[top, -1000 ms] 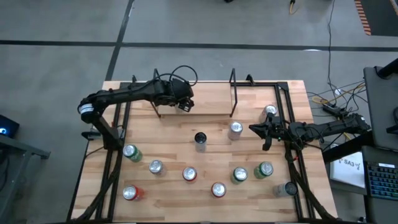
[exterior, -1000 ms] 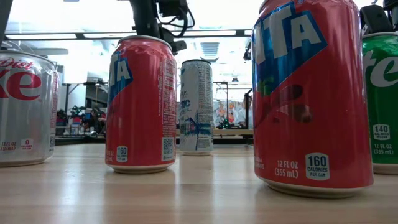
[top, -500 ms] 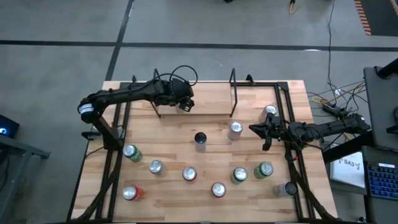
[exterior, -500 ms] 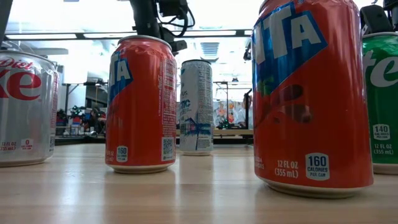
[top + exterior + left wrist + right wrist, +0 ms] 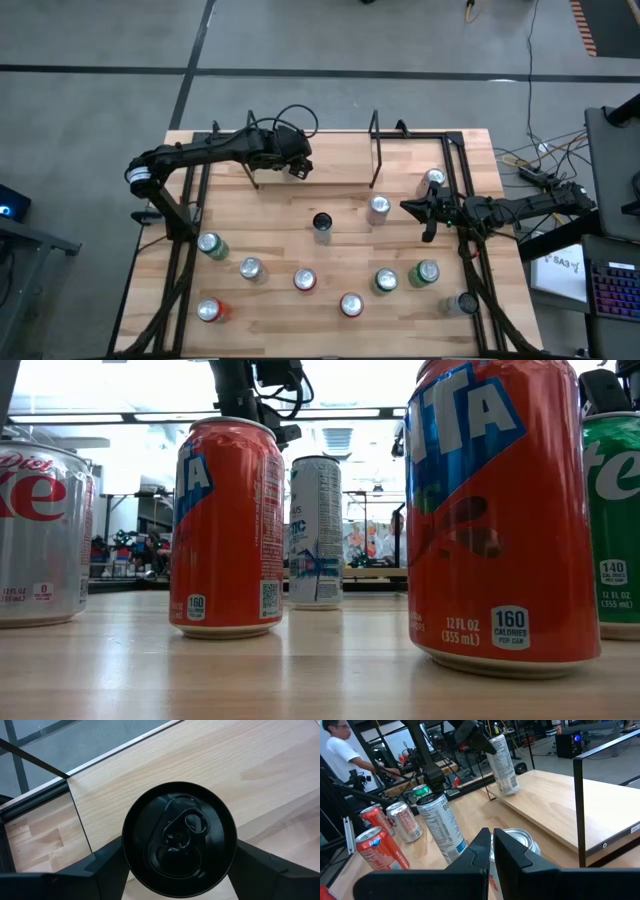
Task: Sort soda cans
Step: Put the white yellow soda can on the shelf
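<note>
Directly under the left hand [image 5: 177, 870] stands an upright black-topped white can [image 5: 179, 839] — fingers apart on either side, near the surface's [image 5: 400, 250] far edge; the right hand [image 5: 425, 210] waits, closed.

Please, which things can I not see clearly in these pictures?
- Black-topped can, left wrist view: body hidden beneath its own top.
- Left gripper, high view: its fingers too small to tell any contact.
- Silver can, right wrist view: mostly hidden behind the shut right gripper.
</note>
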